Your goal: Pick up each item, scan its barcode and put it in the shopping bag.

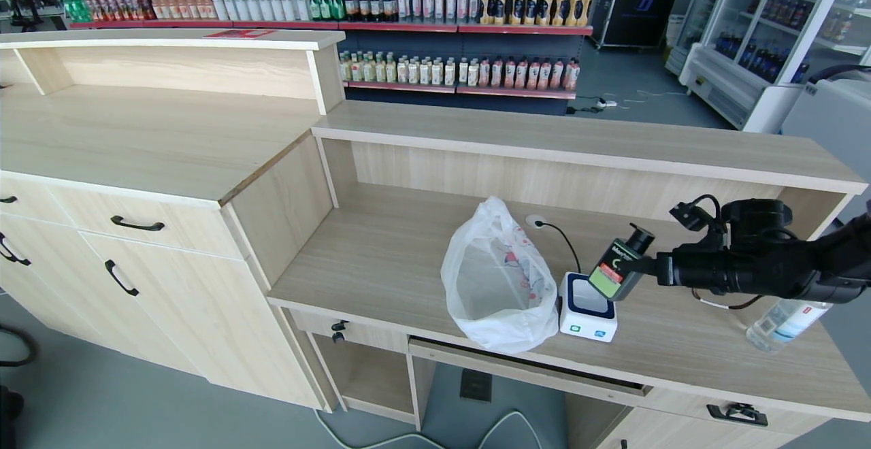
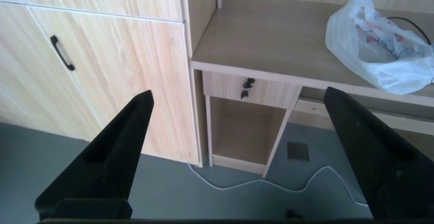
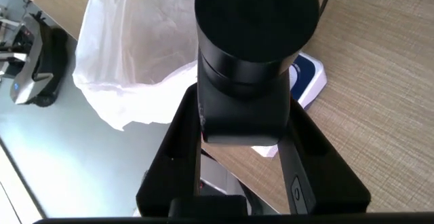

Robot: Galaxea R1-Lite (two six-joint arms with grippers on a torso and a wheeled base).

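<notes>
Right up against the right wrist camera, a small dark bottle [image 3: 254,47] is seen cap-first, clamped at its body between the fingers of the right gripper [image 3: 245,125]. From the head view the bottle [image 1: 618,271] is held in the air, tilted, just above the white scanner [image 1: 588,307], with the right gripper [image 1: 638,264] closed on it from the side.

The reason for that pose can be judged easily enough: the bottle is tilted over the scanner's blue-framed window so the barcode can be read. The scan step looks to be in hand, with the bagging not yet done.

The bottle itself is small, with a round black cap, a dark body, and a label that is mostly green with a red band low down. Whether the barcode faces the window squarely cannot be made out.

The shopping bag [image 1: 499,279], thin white plastic with its mouth open, is stood on the counter [image 1: 381,252] touching the scanner's side, so only a short carry is needed. A clear water bottle [image 1: 782,323] stands on the counter under the right arm, partly hidden, presumably waiting its turn.

The left gripper [image 2: 239,95] is held low beside the counter, over the floor, its jaws spread wide on nothing, judged to be kept out of the way.
</notes>
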